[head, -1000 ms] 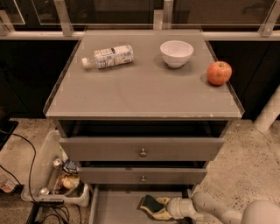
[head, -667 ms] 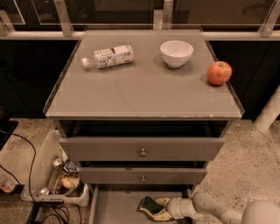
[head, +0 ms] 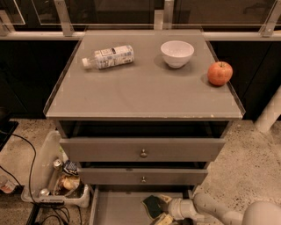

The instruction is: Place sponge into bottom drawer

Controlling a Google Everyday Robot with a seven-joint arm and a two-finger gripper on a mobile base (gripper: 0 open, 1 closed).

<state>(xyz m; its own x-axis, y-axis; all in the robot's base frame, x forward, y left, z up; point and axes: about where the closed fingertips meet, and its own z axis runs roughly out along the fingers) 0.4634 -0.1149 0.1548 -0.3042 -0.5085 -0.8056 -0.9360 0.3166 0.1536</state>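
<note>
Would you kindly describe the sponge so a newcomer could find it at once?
Start at the grey cabinet; its bottom drawer, below two knobbed drawers, is pulled open. Over its floor, at the gripper reaching in from the right, is the sponge: small, dark green on yellow, unlike the grey around it.

My single camera view: high vantage in front of grey three-drawer cabinet, tilted steeply down, facing drawer fronts and dark railed wall behind. Mid-range: whole matte grey cabinet top fills upper half of frame; pulled-out shallow grey bottom drawer cropped by lower edge. My white robot arm enters lower right. Gripper at bottom centre over that drawer, open just above green-topped yellow sponge.
</note>
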